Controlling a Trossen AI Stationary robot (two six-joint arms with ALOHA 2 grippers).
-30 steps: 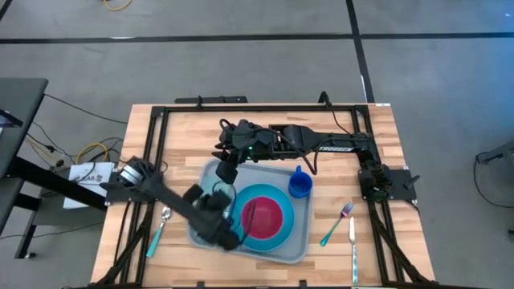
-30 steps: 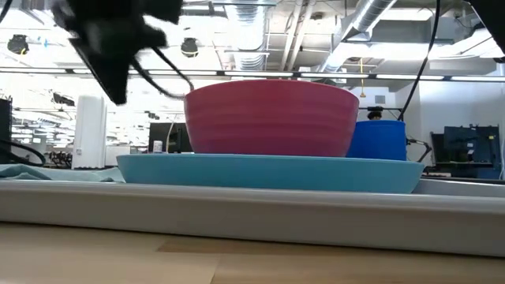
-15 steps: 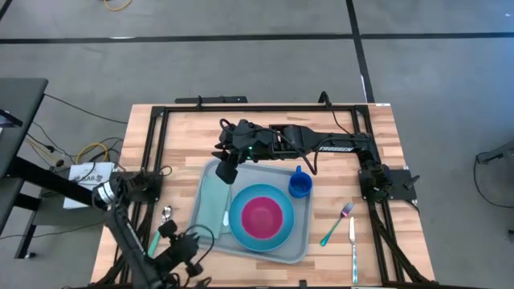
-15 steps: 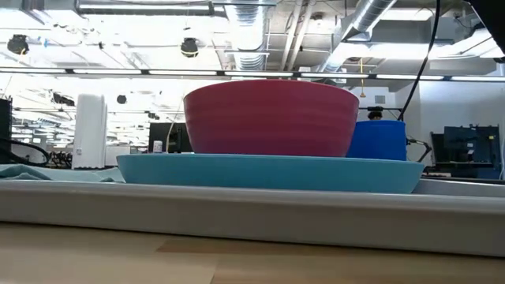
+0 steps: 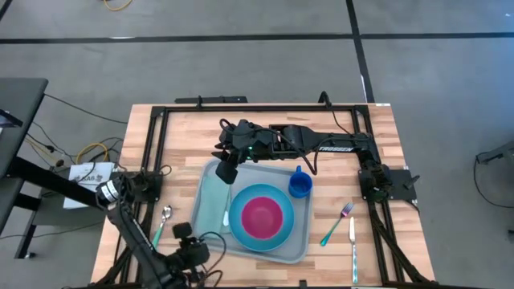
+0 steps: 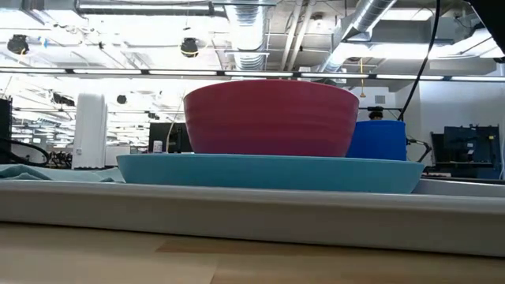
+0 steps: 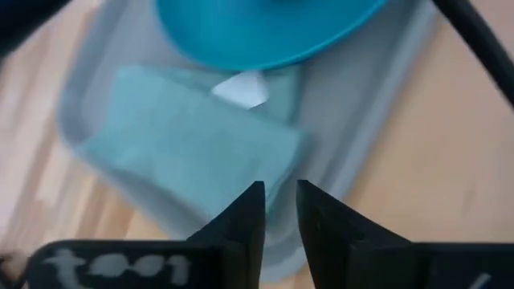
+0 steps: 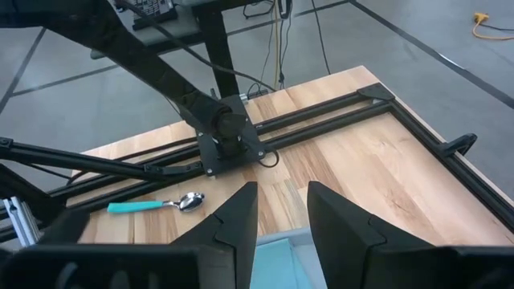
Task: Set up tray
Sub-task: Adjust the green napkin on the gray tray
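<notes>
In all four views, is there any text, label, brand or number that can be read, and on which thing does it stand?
Right arm, white lettering on its side: too small to read.
Left wrist view, white marks on the dark gripper body at the bottom: blurred, not readable.
White box left of the table: a label, too small to read.
Tray, plate, bowl, cup: no text seen.
</notes>
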